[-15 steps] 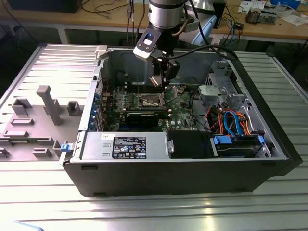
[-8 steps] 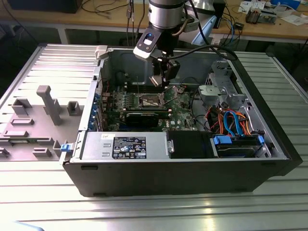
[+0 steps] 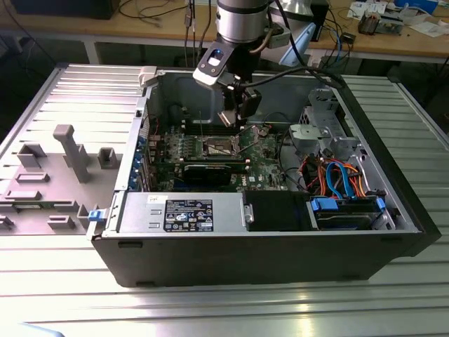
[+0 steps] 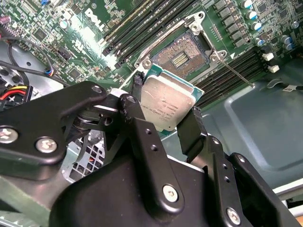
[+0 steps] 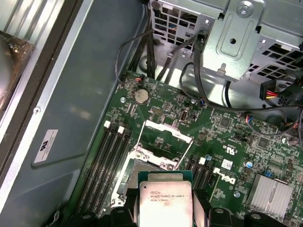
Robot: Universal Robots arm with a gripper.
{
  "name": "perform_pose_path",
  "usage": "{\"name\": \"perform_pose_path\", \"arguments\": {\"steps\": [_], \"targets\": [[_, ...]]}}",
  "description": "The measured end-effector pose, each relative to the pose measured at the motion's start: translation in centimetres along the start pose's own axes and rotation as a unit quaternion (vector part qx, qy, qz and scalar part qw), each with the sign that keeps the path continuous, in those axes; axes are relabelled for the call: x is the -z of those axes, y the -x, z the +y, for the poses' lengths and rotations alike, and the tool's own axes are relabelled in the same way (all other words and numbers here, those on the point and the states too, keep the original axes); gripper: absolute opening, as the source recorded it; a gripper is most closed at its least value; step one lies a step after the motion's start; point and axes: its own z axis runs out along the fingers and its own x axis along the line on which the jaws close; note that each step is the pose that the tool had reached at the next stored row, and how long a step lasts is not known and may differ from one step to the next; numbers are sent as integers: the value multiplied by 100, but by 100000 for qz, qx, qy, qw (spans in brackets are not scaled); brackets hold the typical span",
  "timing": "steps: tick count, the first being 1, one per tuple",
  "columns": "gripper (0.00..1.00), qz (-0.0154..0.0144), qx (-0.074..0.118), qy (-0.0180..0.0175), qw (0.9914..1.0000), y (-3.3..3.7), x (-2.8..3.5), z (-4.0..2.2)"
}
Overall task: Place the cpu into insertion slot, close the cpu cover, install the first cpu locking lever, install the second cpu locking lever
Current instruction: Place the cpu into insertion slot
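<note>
Now I see one cpu [image 4: 166,101] pinched at two opposite edges by the two fingers [image 4: 189,135] of the gripper [image 4: 165,100], held over the green board [image 4: 80,52] near its one insertion slot [image 4: 182,54] (uncovered). The single cpu cover [image 5: 168,131] stands raised at the slot's edge.

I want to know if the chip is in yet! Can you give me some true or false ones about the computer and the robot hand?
1. The gripper holds the cpu between its fingers. True.
2. The cpu sits in the insertion slot. False: the slot is empty, and the cpu is held in the air over the board.
3. The cpu cover is shut over the slot. False: it is swung open.
4. The computer case lies with its side open. True.
</note>
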Motion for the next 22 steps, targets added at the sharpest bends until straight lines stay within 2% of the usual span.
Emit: {"name": "perform_pose_path", "arguments": {"steps": [3,5,12,18,22], "targets": [[55,-178,-2857,79,99959,1,-45,-3],[55,-246,-3961,108,99921,2,-64,-4],[55,-512,-8274,229,99656,3,-146,-12],[55,-594,-9579,264,99538,-8,-167,-35],[55,-595,-9668,269,99529,-8,-170,-37]]}}
